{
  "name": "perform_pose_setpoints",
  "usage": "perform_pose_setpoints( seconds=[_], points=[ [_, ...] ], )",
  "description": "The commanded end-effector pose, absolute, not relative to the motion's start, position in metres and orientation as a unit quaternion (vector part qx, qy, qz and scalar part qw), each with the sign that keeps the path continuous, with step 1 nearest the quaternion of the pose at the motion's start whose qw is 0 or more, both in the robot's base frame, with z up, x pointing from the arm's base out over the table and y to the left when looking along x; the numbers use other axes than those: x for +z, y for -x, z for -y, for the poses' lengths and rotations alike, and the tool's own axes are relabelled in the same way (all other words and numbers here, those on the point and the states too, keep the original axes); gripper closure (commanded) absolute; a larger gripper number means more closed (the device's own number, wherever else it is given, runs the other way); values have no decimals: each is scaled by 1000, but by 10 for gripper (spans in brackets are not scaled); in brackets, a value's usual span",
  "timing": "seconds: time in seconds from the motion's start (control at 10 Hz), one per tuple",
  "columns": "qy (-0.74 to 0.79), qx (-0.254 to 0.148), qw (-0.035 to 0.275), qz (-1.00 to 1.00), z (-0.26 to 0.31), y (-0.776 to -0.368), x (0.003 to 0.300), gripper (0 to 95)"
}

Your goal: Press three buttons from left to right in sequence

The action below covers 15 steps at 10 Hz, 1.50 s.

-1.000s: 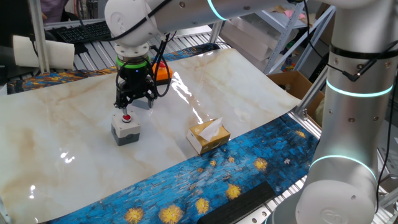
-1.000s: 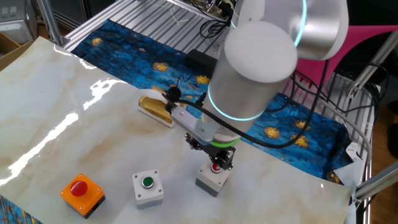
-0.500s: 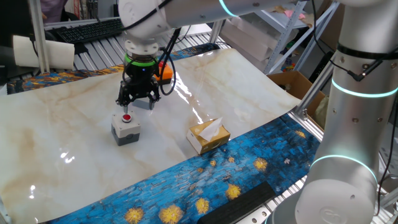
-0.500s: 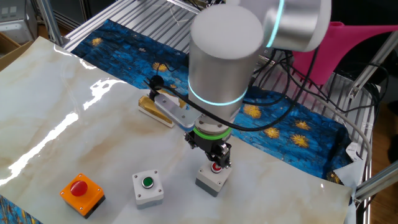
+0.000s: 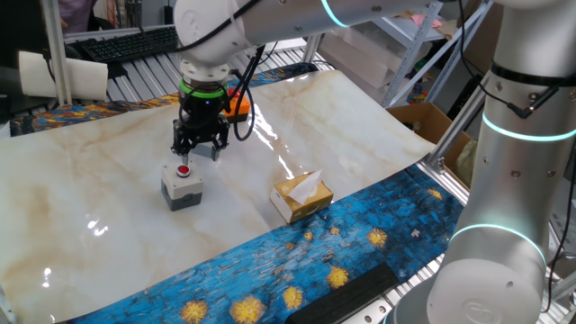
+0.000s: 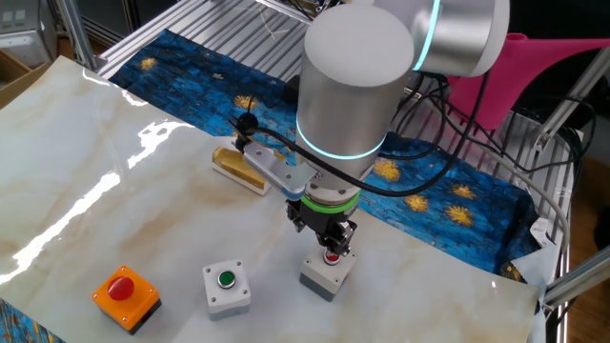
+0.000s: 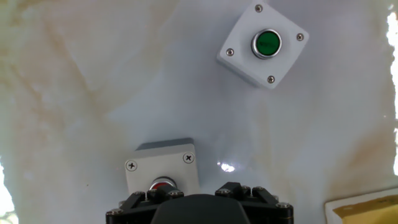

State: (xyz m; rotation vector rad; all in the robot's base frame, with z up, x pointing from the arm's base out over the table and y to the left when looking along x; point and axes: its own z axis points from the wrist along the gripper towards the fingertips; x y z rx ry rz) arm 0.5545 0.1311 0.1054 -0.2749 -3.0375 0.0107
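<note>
The grey box with the red button (image 5: 182,185) sits at the left; it also shows in the other fixed view (image 6: 328,272) and at the bottom of the hand view (image 7: 163,170). My gripper (image 5: 199,149) hovers just above it, slightly toward its far side, fingertips near the red button (image 6: 331,255). The grey box with the green button (image 6: 226,287) lies beside it, top right in the hand view (image 7: 263,46). The orange box with the red button (image 6: 126,294) is farthest along the row, partly hidden behind my arm (image 5: 237,106). The hand view doesn't show my fingertips clearly.
A tan tissue box (image 5: 301,197) stands on the marble table toward the blue patterned cloth (image 5: 297,261); its corner shows in the hand view (image 7: 367,210). Metal shelving and cables lie beyond the table edges.
My gripper's jaws closed a little. The gripper stays just over the grey red-button box.
</note>
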Motion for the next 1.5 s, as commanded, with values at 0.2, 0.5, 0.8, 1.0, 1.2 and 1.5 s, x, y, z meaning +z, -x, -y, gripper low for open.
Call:
perform_pose_setpoints(
  seconds=[0.2,0.5,0.8,1.0,1.2,1.5],
  points=[
    [94,2,48,994,-132,-555,106,380],
    [104,4,48,993,-132,-555,106,380],
    [116,4,49,992,-132,-555,106,380],
    [127,2,51,991,-132,-554,105,380],
    [132,2,50,990,-133,-552,104,380],
    [132,0,51,990,-133,-550,102,380]
  ],
)
